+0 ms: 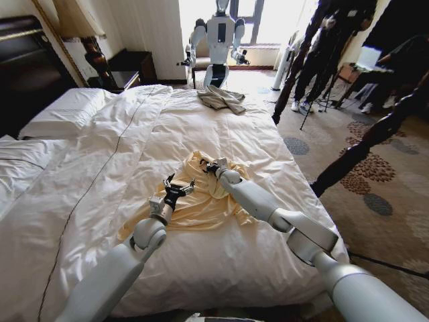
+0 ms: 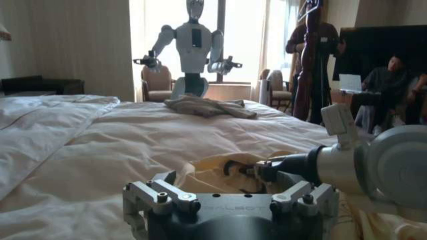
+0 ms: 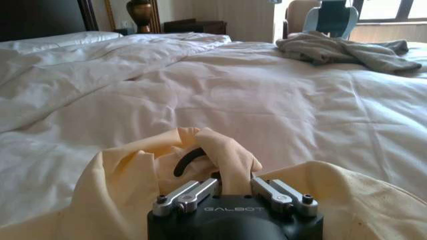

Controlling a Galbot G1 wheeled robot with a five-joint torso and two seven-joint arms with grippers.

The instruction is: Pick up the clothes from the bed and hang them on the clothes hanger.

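The clothes [image 1: 201, 201], a pale cream-yellow top, lie crumpled on the white duvet of the bed [image 1: 127, 154] near its front edge. My right gripper [image 1: 213, 166] is at the top's neck end, shut on a raised fold of cream fabric [image 3: 223, 155]. The black curved hook of the clothes hanger [image 3: 189, 160] pokes out of the fabric just beside that fold; the rest of the hanger is hidden. My left gripper [image 1: 177, 186] stands open over the top's left side, fingers [image 2: 160, 196] spread wide, facing the right gripper [image 2: 267, 170] a short way ahead.
A grey-beige garment [image 1: 221, 98] lies at the bed's far end. Beyond it stands another white robot [image 1: 218, 40] by the window. People and tripods are on the patterned carpet [image 1: 362, 168] to the right. Pillows [image 1: 64, 111] and a dark headboard are at the left.
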